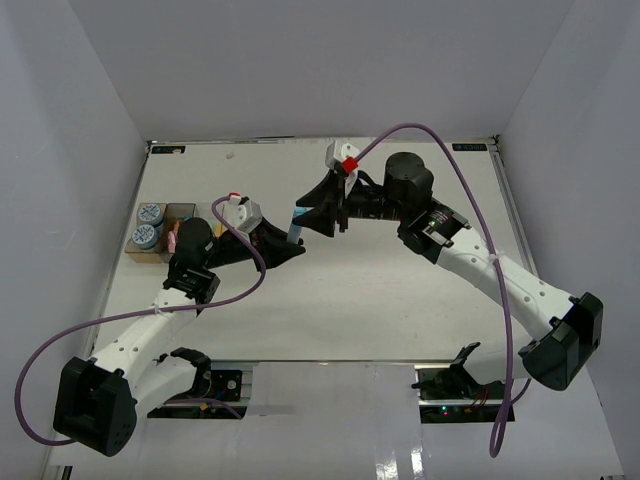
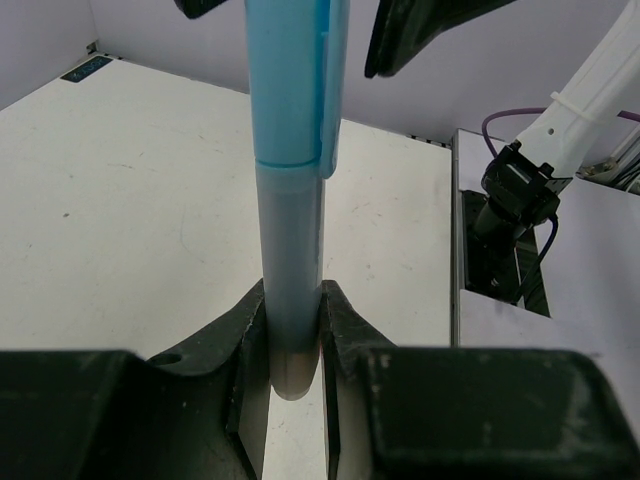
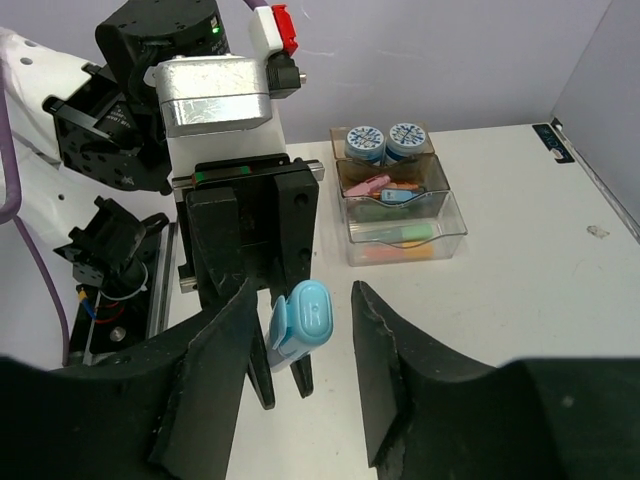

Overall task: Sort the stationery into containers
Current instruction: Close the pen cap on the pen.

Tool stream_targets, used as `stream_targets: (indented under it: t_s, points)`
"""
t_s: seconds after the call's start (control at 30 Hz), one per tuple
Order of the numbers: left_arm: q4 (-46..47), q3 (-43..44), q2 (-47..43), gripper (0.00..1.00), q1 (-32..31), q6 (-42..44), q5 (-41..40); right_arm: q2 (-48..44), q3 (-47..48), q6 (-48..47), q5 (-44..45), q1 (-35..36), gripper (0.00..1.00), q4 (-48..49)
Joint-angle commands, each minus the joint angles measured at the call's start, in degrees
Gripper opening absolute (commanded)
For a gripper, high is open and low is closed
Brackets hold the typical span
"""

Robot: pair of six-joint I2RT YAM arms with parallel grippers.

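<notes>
Left pincer (image 2: 293, 335) clamps tight on the grey end of a blue marker (image 2: 290, 150), which sticks straight out from the jaws. Right pincer (image 3: 308, 300) is partly open, its fingers either side of the marker's cap with gaps showing, no grip. Bins (image 3: 455, 215) sit well beyond both pincers, with patterned rolls (image 3: 365, 142) in the farthest bin.

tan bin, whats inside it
Two blue-and-white rolls sit side by side inside the tan bin. They cover its floor, so anything beneath them cannot be seen.
</notes>
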Motion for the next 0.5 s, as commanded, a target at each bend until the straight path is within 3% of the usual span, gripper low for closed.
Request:
stream_targets:
  t_s: [0.0, 0.3, 0.47]
  points:
    - [1.5, 1.8, -0.5, 0.09, 0.1, 0.1, 1.4, 0.6, 0.3, 0.4, -1.9, -0.3, 0.48, 2.5]
    - [2.4, 1.8, -0.8, 0.09, 0.1, -0.5, 2.7, 1.4, -1.8, 0.7, -4.4, -0.3, 0.29, 2.3]
    - [1.5, 2.4, -1.3, 0.09, 0.1, 1.2, 3.1, 2.0, -2.7, 0.9, -6.2, -0.3, 0.10, 1.3]
